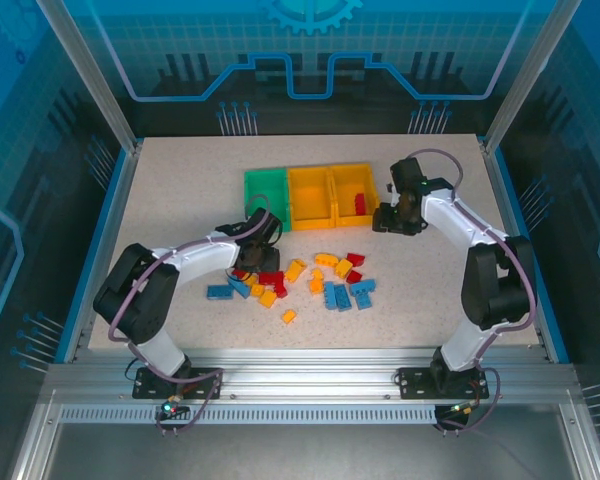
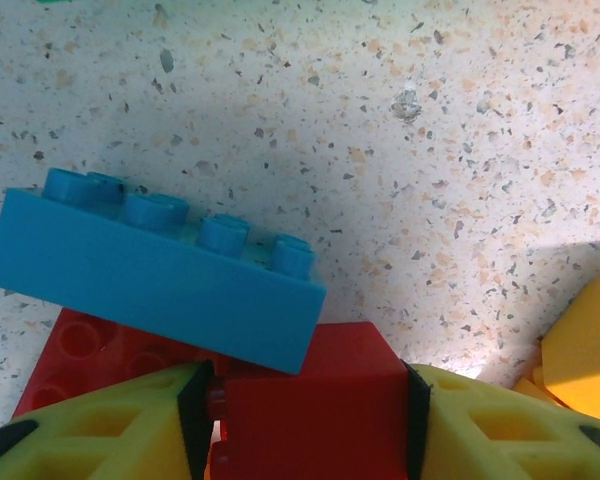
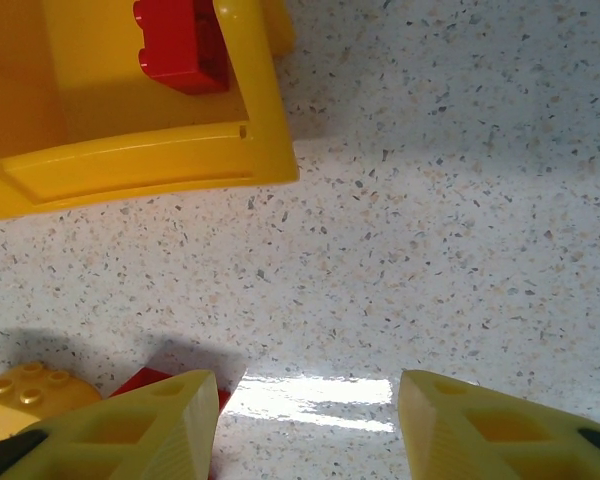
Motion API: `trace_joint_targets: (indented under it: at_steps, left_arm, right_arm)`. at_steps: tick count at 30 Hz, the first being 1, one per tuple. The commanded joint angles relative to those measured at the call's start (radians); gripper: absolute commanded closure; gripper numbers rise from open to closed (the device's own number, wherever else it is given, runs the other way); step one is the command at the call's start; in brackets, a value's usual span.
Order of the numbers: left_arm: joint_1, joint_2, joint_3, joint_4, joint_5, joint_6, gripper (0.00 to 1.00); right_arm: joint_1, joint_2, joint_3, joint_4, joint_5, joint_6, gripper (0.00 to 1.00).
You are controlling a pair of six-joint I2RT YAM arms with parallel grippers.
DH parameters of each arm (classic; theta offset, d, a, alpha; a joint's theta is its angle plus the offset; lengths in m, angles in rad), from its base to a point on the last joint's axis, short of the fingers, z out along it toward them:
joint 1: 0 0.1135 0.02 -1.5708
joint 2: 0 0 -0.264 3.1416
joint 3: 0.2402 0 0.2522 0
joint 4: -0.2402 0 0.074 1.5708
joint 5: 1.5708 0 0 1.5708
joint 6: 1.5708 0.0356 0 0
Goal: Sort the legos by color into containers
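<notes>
The left gripper [image 2: 310, 425] is closing on a red brick [image 2: 315, 395], which sits exactly between its two yellow fingers [image 2: 110, 425]. Just beyond this brick, a blue brick [image 2: 150, 270] lies tilted over a second red brick [image 2: 75, 350]. It seems to touch the first one, but the view is too close to be sure. Seen from above, this happens at the left end of the loose legos [image 1: 320, 280], near the middle of the table [image 1: 170, 190]. The three bins [image 1: 310, 195] stand in a row toward the far edge. The right gripper [image 3: 310, 420] has its fingers spread, with bare surface between them. It is just beside the near right corner of the right orange-yellow bin [image 3: 130, 165], inside which one red lego [image 3: 183, 45] lies.
</notes>
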Motion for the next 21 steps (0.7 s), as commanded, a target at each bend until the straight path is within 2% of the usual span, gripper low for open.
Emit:
trace_joint_targets:
  at_steps: [1, 5, 12, 21]
  left_arm:
    - [-0.010, 0.009, 0.024, -0.042, -0.011, -0.015, 0.51]
    - [-0.016, 0.002, 0.028, -0.037, -0.017, -0.020, 0.59]
    - [-0.035, -0.073, 0.052, -0.022, -0.013, -0.031, 0.61]
    - [-0.074, -0.149, 0.168, 0.024, -0.010, -0.054, 0.61]
  right_arm:
    - [-0.016, -0.041, -0.015, -0.002, -0.005, -0.017, 0.48]
    - [-0.019, -0.054, -0.034, 0.004, 0.000, -0.022, 0.48]
    - [-0.015, -0.098, -0.125, 0.065, -0.059, -0.077, 0.50]
    - [0.000, -0.132, -0.229, 0.114, -0.145, -0.130, 0.50]
